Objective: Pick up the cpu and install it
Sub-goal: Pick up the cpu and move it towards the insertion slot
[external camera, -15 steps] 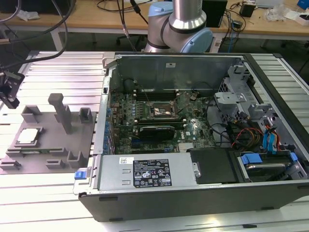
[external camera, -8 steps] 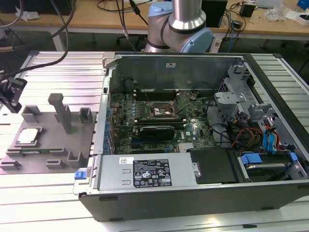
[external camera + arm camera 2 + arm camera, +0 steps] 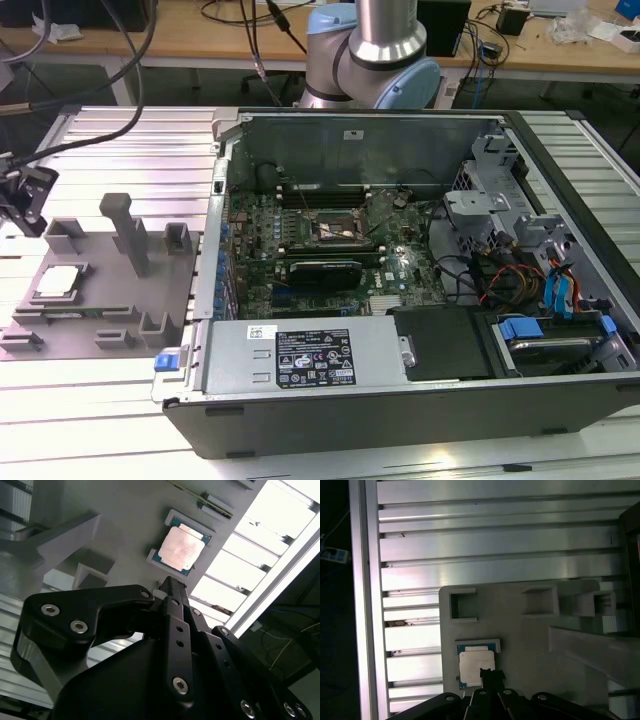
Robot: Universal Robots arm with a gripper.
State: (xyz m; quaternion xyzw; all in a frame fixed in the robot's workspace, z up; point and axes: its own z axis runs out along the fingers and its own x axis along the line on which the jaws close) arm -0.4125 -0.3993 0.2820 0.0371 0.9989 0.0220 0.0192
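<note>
Pincer (image 3: 490, 674), tips together, hovers over cpu (image 3: 472, 662) lying flat, silver top upward, in grey fixture (image 3: 530, 640).

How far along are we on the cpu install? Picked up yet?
Done: nothing yet. The cpu lies in its pocket on the grey fixture. In hand: the gripper hovers close over the cpu's edge, seemingly not holding it. Left: the pickup and the whole install at the motherboard socket.
</note>
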